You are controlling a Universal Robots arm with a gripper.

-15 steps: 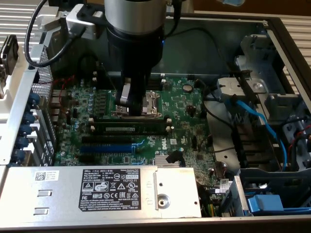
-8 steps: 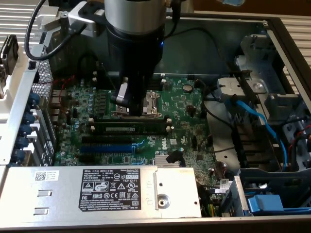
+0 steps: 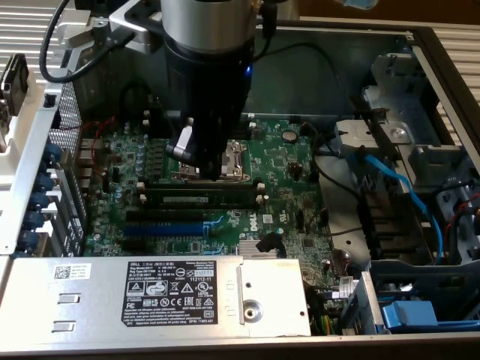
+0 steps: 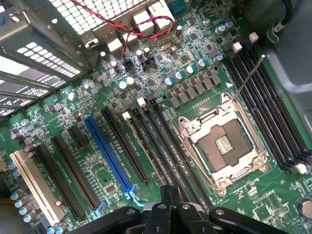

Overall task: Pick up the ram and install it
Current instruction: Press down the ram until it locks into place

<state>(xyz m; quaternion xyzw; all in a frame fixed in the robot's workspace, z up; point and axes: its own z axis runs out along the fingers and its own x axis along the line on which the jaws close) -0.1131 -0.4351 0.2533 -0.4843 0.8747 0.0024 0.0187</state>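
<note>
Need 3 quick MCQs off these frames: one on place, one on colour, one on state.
1. The gripper hangs over:
A. the grey power supply box
B. the green motherboard, at the square metal processor socket
C. the drive cage

2. The long plastic expansion slot among the black slots is:
A. blue
B. red
C. yellow

3. The processor socket is:
A. under a fan
B. under a heatsink
C. bare, with no cooler on it

Key:
1 B: in the exterior view the arm stands over the board with its tip at the socket.
2 A: the wrist view shows one bright blue slot.
3 C: the socket's frame and contacts lie open to the wrist view.
</note>
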